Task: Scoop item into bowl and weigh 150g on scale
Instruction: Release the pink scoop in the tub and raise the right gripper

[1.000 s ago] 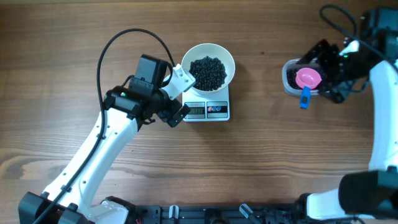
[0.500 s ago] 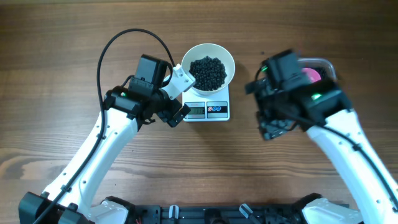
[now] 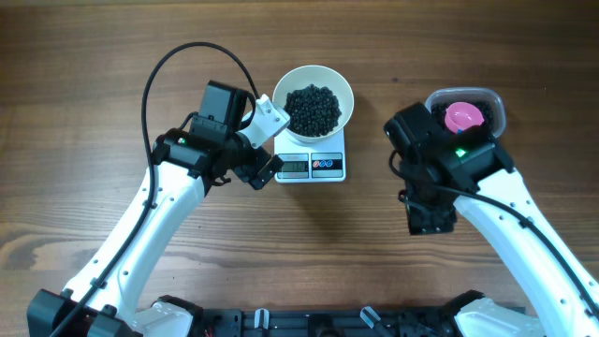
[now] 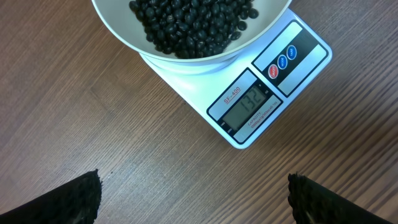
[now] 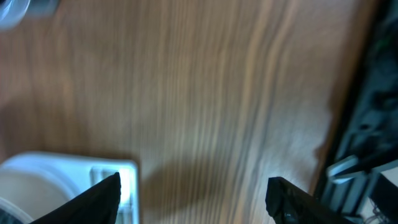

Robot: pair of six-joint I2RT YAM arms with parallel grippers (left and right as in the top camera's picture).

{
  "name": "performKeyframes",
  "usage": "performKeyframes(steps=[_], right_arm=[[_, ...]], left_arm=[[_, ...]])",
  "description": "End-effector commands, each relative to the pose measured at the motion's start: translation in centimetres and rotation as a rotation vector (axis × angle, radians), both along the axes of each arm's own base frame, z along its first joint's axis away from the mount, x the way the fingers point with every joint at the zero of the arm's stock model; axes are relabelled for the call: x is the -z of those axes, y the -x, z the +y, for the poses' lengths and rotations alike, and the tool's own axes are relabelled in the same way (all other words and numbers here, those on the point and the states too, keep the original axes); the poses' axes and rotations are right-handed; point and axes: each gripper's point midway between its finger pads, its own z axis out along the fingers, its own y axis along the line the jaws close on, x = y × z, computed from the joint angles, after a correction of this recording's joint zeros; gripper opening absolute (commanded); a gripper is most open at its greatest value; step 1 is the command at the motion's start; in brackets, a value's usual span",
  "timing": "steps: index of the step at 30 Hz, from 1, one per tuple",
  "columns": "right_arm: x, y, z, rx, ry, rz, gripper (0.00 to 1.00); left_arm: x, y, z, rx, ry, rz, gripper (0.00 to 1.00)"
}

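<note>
With the display (image 4: 247, 106) reading 132, one full pink scoop (image 3: 463, 116) from the clear tub (image 3: 496, 101) could overshoot the target. The left tool (image 3: 270, 142), wide open just beside the scale (image 3: 337, 173), could also nudge it, while the right tool (image 5: 194, 202) seems open and empty, though blurred. I count one scale, one white bowl (image 3: 344, 86) on it near the surface's far edge holding countless black beans (image 3: 313, 108), one tub, one scoop, two tools.
</note>
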Motion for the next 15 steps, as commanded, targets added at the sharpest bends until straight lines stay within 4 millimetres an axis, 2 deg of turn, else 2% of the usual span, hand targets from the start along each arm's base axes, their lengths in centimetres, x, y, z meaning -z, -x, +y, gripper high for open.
performKeyframes(steps=[1, 4, 6, 8, 10, 15], right_arm=[[-1.6, 0.8, -2.5, 0.099, 0.078, -0.081, 0.75], [-2.5, 1.3, -3.8, 0.106, 0.094, -0.157, 0.74], [-2.4, 1.9, -4.3, 0.117, 0.073, -0.194, 0.74], [-2.0, 2.1, -4.4, 0.124, 0.052, -0.233, 0.73], [-0.7, 1.9, -4.8, 0.137, 0.026, -0.311, 0.7], [1.0, 1.1, -5.5, 0.153, 0.048, -0.397, 0.66]], left_arm=[[-0.2, 0.2, -0.1, 0.02, 0.006, -0.005, 1.0], [-0.2, 0.2, -0.1, 0.02, 0.006, -0.004, 1.0], [-0.2, 0.2, -0.1, 0.02, 0.006, -0.004, 1.0], [-0.2, 0.2, -0.1, 0.02, 0.006, -0.004, 1.0], [-0.2, 0.2, -0.1, 0.02, 0.006, -0.005, 1.0], [-0.2, 0.2, -0.1, 0.02, 0.006, -0.004, 1.0]])
